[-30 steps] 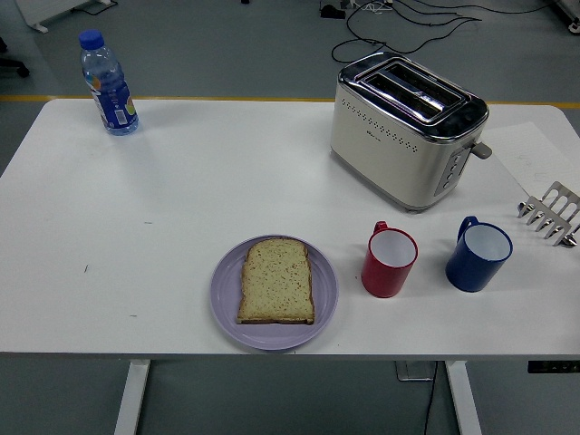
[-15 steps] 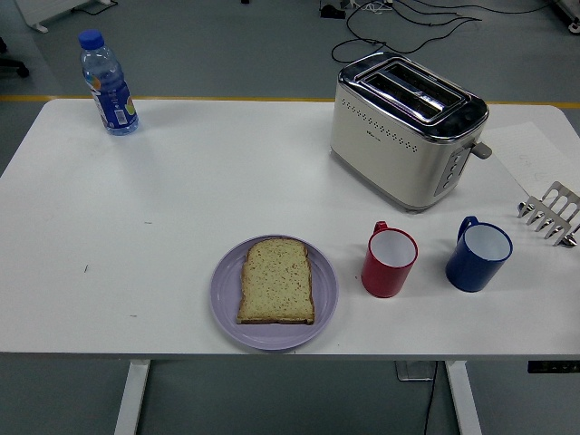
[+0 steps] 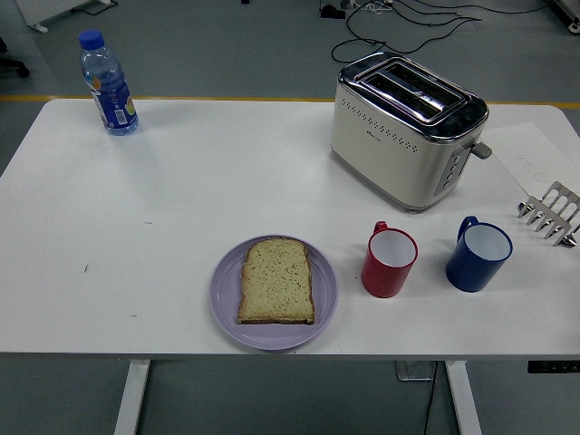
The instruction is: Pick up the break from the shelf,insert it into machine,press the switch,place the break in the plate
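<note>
A slice of bread (image 3: pixel 277 280) lies flat on a lilac plate (image 3: pixel 226 304) near the table's front edge. A cream and chrome toaster (image 3: pixel 405 129) stands at the back right, its two slots empty and its lever (image 3: pixel 480 149) on the right end. A small metal toast rack (image 3: pixel 551 212) stands empty at the right edge. Neither of my hands is in view.
A red mug (image 3: pixel 390 261) and a blue mug (image 3: pixel 478 255) stand between the plate and the rack, in front of the toaster. A water bottle (image 3: pixel 108 83) stands at the back left. Cables lie on the floor beyond the table.
</note>
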`<state>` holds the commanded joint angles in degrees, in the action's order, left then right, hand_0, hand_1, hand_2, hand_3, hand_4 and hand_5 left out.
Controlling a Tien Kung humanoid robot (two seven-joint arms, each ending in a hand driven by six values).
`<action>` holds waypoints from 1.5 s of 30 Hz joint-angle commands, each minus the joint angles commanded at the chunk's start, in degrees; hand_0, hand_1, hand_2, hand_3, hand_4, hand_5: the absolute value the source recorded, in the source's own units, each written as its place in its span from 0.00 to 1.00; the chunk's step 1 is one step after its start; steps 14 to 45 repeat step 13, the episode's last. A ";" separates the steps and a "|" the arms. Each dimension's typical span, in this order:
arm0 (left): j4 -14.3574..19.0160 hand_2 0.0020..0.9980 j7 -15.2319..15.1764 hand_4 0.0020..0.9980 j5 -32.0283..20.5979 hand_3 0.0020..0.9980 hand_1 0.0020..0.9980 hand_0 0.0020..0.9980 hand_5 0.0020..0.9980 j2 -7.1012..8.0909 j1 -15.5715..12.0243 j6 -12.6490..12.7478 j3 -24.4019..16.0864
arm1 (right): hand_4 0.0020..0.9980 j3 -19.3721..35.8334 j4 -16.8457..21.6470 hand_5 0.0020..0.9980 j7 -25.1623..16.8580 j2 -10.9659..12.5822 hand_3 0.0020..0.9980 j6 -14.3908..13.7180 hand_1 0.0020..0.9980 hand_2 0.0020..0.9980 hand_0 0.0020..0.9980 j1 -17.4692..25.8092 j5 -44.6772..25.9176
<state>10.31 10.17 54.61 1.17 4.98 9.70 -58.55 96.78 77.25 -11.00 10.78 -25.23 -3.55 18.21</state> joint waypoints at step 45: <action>0.00 0.62 0.33 0.32 1.27 0.58 0.63 0.65 0.92 0.01 -0.09 -0.08 -0.33 | 0.32 -0.11 -0.01 0.16 -0.51 0.03 0.58 0.04 0.60 0.64 0.64 -0.08 -0.45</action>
